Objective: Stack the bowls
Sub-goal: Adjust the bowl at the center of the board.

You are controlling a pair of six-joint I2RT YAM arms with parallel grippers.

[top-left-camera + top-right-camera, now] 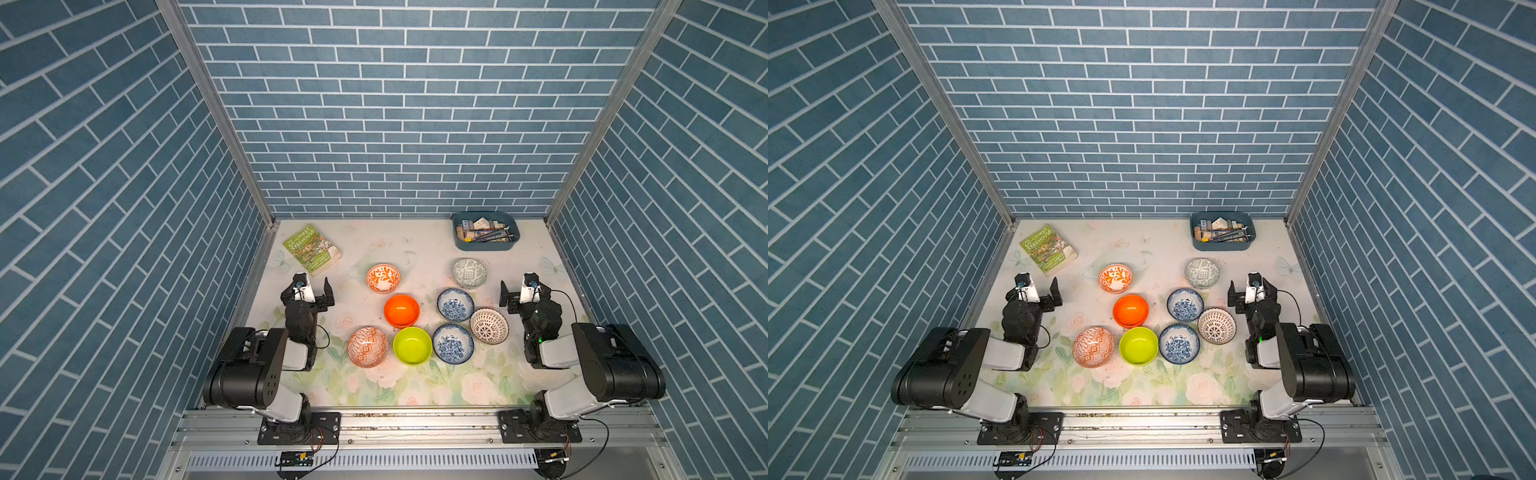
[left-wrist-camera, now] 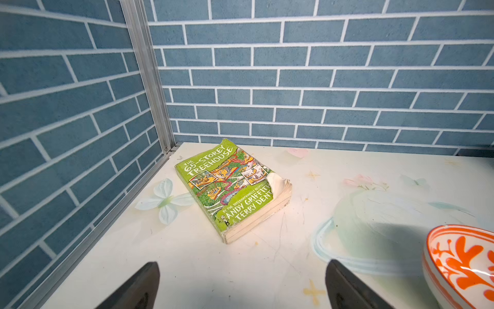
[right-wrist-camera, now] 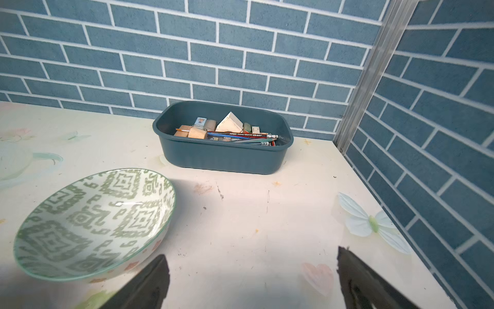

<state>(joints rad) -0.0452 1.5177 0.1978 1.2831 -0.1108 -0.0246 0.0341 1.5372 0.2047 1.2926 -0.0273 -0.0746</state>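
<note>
Several small bowls stand apart on the floral table, none nested. At the back are an orange-white leaf bowl and a grey-green patterned bowl. Mid-table sit a plain orange bowl, a blue-white floral bowl and a brown-lattice bowl. In front are an orange-white patterned bowl, a lime-green bowl and another blue-white bowl. My left gripper hovers open, left of the leaf bowl. My right gripper is open and empty, right of the grey-green bowl.
A green paperback book lies at the back left near the wall. A blue rectangular tray of pencils and small blocks stands at the back right. Brick-patterned walls close in three sides of the table.
</note>
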